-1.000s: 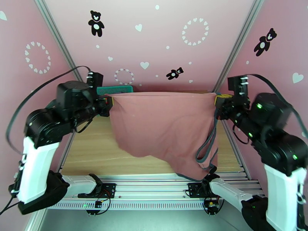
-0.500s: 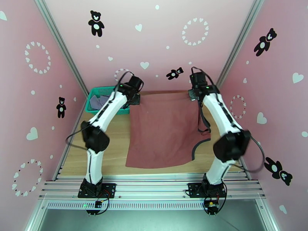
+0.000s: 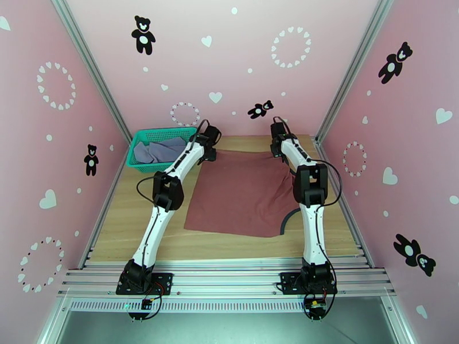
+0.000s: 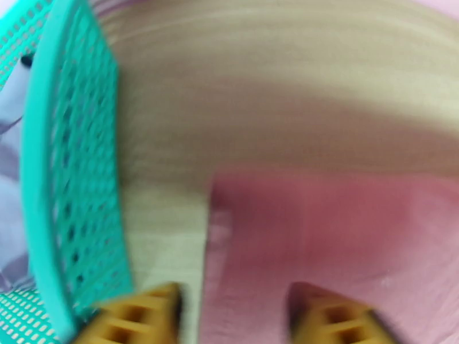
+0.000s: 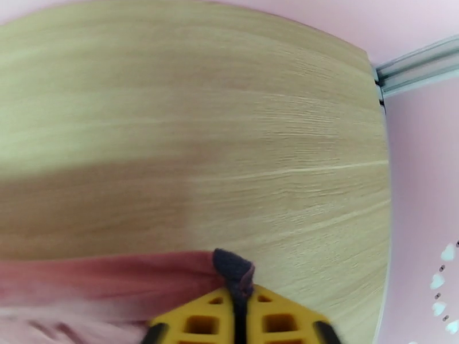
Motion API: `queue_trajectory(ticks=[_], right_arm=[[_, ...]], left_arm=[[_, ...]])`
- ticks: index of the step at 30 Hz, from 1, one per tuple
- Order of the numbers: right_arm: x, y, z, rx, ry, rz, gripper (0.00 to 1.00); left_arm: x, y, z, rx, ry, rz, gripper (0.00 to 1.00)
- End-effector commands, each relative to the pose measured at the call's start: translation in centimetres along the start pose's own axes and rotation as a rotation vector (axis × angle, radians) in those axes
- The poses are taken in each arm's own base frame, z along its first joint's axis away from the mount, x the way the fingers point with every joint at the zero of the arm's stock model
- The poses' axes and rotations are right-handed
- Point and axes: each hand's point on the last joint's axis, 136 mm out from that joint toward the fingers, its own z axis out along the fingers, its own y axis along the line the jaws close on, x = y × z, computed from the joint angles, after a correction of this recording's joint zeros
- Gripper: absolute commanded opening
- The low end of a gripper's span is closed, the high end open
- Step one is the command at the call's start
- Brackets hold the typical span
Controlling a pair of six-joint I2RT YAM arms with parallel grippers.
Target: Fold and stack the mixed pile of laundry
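No readable text, no labels, no numbers

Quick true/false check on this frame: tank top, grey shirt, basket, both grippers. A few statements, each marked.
1. The red tank top lies spread out on the table. True.
2. The grey shirt lies on the table beside it. False: it sits inside the teal basket.
3. The left gripper is open over the tank top's corner. True.
4. The right gripper is empty. False: the tank top's dark trim is pinched between its fingers.
5. The basket stands at the table's near right corner. False: it stands at the far left.
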Motion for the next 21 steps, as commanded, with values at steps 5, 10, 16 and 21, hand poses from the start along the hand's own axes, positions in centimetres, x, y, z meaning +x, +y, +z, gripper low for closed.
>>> queue_trajectory(ticks=[5, 10, 16, 21], right_arm=[[-0.2, -1.3, -1.3, 0.007, 0.008, 0.080, 0.65], [-0.5, -2.8, -6.3, -0.040, -0.030, 0.115, 0.73], [3.8, -3.7, -14.3, -0.114, -0.028, 0.142, 0.80], [11.5, -2.0, -19.7, -0.206, 0.012, 0.152, 0.84]], left_arm=[[-3.4, -1.7, -1.2, 0.117, -0.112, -0.011, 0.99], [-6.2, -3.8, -7.3, 0.238, -0.217, 0.005, 0.99], [-4.0, -5.6, -14.6, 0.292, -0.192, 0.063, 0.94], [3.4, -2.2, -18.4, 0.223, -0.065, -0.073, 0.79]])
